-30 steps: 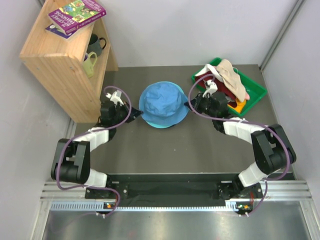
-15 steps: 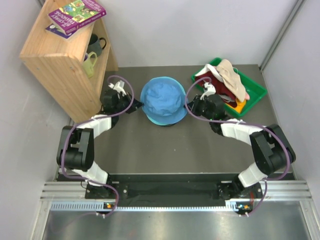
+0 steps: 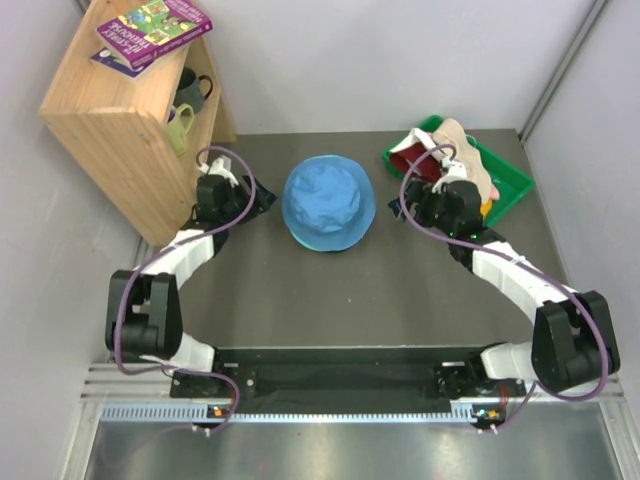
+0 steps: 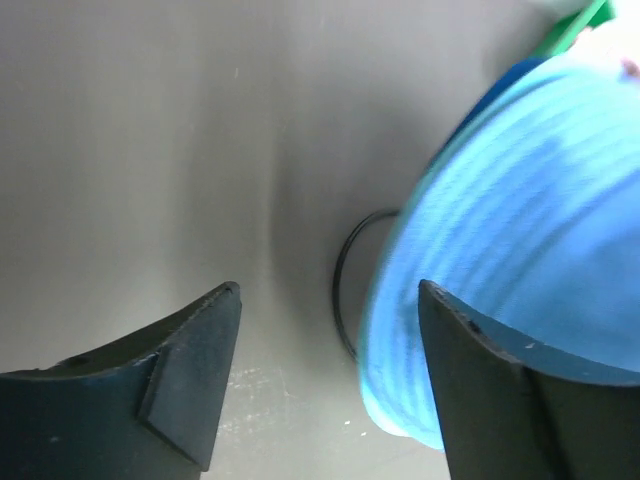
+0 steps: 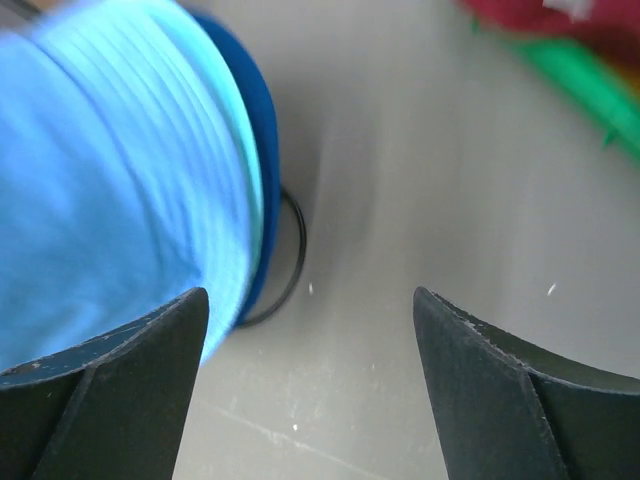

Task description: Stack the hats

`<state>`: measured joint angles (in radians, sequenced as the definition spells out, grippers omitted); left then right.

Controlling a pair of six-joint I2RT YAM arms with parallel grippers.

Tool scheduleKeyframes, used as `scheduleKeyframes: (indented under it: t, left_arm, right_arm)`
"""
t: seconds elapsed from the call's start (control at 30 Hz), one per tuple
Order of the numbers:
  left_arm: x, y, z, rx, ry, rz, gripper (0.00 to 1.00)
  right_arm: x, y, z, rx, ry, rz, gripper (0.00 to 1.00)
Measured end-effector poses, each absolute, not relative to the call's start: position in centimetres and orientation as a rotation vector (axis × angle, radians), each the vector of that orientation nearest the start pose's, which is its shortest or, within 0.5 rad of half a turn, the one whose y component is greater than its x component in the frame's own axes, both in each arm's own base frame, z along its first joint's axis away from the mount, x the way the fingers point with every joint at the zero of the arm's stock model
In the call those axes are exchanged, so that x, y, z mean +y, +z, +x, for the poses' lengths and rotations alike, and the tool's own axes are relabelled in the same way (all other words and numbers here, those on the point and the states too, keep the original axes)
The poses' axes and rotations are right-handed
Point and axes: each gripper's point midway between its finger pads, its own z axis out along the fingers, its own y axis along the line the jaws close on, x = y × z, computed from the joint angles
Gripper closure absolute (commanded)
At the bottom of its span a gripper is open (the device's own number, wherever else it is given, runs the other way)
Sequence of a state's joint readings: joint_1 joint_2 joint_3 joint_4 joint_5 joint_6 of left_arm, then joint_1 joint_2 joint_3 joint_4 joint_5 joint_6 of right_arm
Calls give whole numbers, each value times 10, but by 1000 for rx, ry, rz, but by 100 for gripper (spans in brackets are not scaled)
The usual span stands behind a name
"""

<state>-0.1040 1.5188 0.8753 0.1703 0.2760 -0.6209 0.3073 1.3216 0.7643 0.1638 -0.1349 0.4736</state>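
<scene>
- Hats first: the blue hat point(image 3: 329, 203) sits crown-up in the middle of the table point(image 3: 300, 290), between my two arms.
- Both wrist views show a thin black wire ring point(image 5: 296, 250) lying on the table under the blue hat, with the brim hanging over part of it.
- A green tray point(image 3: 515, 185) at the far right holds a heap of hats. I can see a beige hat point(image 3: 468, 150) on top, a dark red hat point(image 3: 403, 160) at the left end, and a patch of an orange-yellow hat point(image 3: 484, 211) near my right arm.
- My left jaws are spread wide with nothing between them. They are well above the table, just left of the blue hat's brim and clear of it.
- My right jaws are also spread wide and empty. They are between the blue hat and the green tray, touching neither.
- A wooden shelf point(image 3: 110, 120) stands at the far left, with books point(image 3: 155, 25) on top and mugs point(image 3: 192, 90) inside.
</scene>
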Motion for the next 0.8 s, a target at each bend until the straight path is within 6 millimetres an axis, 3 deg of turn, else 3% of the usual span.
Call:
scheduleKeyframes:
  t: [0.2, 0.33, 0.43, 0.6, 0.8]
  left_arm:
    - [-113, 193, 420, 1936, -738, -339, 18]
    - [-120, 202, 423, 1906, -779, -334, 18]
    - [-128, 189, 426, 1933, -805, -344, 17]
    - [-145, 164, 439, 1989, -843, -353, 17]
    - [-151, 153, 461, 2006, -817, -349, 17]
  right_arm:
    - [173, 209, 399, 1918, 682, 16, 17]
    - [193, 219, 425, 1885, 740, -23, 17]
    - [214, 210, 439, 1901, 775, -47, 17]
    - [250, 180, 447, 1956, 816, -89, 17]
    - [256, 149, 455, 2015, 787, -69, 17]
